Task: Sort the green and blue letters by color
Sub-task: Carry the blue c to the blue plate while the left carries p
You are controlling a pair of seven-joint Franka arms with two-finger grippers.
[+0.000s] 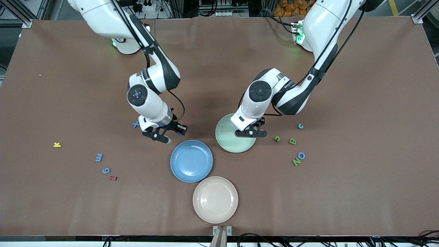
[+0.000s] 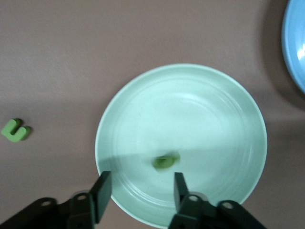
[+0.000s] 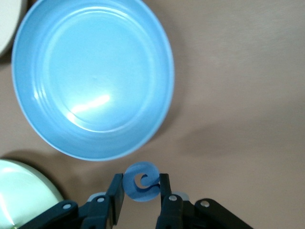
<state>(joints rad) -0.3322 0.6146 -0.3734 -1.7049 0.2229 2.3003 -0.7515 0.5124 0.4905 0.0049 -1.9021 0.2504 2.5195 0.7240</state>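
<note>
The table (image 1: 51, 103) carries three plates: a blue plate (image 1: 191, 161), a green plate (image 1: 228, 137) just beside it toward the left arm's end, and a beige plate (image 1: 215, 199) nearest the front camera. The right gripper (image 3: 141, 196) hangs just short of the blue plate's rim, jaws clamped on a blue letter (image 3: 141, 181). To do this step well, I judge it should carry the letter over the plate's middle before it lets go. The left gripper (image 2: 139, 191) hangs over the green plate with its jaws apart and nothing between them. Only the left wrist view shows the small green piece (image 2: 166, 161), blurred, in that plate; the front view hides it under the arm. The front view shows the loose blue and green letters (image 1: 295, 151) on the table.
</note>
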